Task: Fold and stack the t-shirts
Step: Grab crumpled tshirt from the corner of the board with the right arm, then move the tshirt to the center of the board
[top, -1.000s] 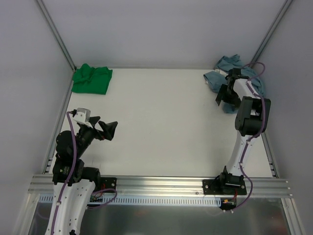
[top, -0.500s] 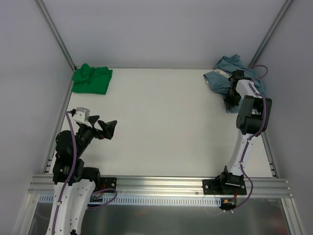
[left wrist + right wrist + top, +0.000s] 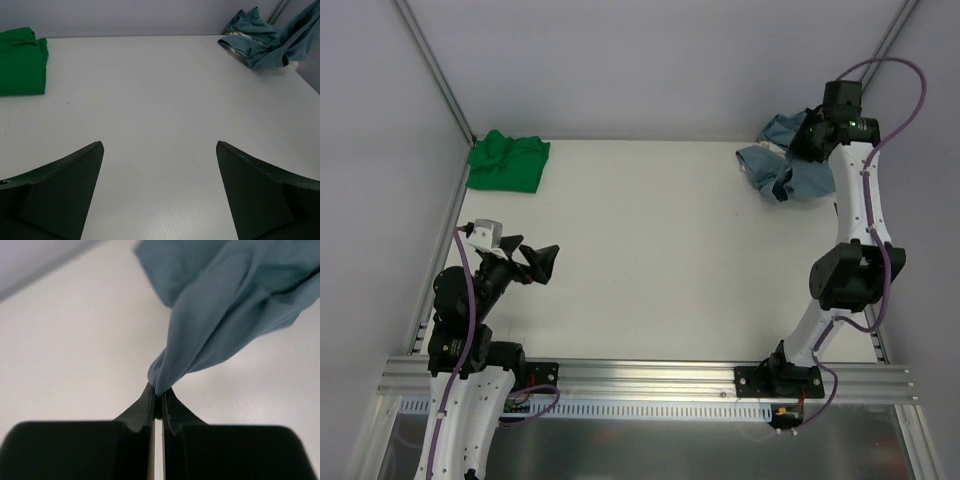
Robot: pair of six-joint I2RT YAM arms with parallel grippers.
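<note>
**Item: blue-grey tee, pinched and part-lifted, far right corner**

Holder: right gripper (image 3: pixel 159 392), jaws pressed together on a bunched fold of the blue-grey tee (image 3: pixel 225 315). The cloth fans out from the pinch. Most of the garment lies crumpled at the far right corner of the table (image 3: pixel 640 250), while the gripped portion hangs raised. Judged purpose: a grip on a small point lets the shirt be drawn out of its heap and onto open surface for spreading. The hold looks narrow and could slip under the weight of the cloth.

Idle unit: left gripper (image 3: pixel 159 147), fingers spread wide, nothing between them, high over the near left of the table and facing across it. Judged purpose: waiting to take a second corner once the tee is brought within reach.

Other stock: green tee (image 3: pixel 507 162), a compact bundle at the far left corner, well apart from both grippers.

Unconfirmed: a sliver of pale cloth (image 3: pixel 235 35) beside the blue heap; cream tee or neck tag, cannot tell.

Containers: none in view. All cloth rests on, or hangs above, the bare table.

Task status, judged: early; no stack begun.
</note>
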